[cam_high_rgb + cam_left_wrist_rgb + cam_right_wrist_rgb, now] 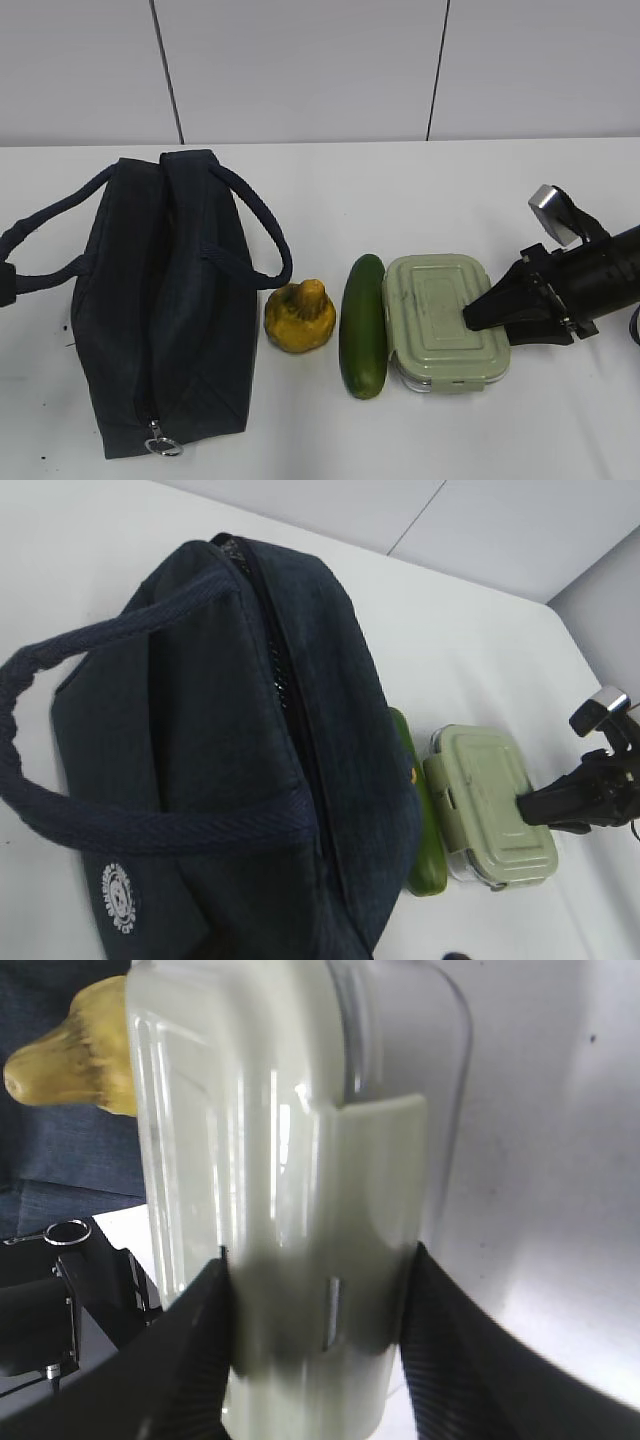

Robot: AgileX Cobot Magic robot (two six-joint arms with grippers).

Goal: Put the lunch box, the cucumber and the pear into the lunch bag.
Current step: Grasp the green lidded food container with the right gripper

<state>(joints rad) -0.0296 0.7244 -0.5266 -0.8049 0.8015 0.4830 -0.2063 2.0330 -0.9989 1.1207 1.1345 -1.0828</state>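
Observation:
The navy lunch bag (165, 300) stands on the left of the table, its zipper running along the top and its ring pull (160, 441) at the near end. It fills the left wrist view (200, 760). The pear (299, 316), the cucumber (363, 325) and the lunch box (440, 320) lie in a row to its right. My right gripper (478, 318) is at the box's right end. In the right wrist view its fingers (190, 1360) press on both sides of the box's clip end (300, 1160). My left gripper's jaws do not show. A dark part (5, 285) sits at the left edge by the bag's handle.
The white table (400, 200) runs back to a pale panelled wall. The bag's two looped handles (255, 225) spread out to the left and right, the right one arching over towards the pear. The right arm's camera mount (555, 212) stands above the table on the right.

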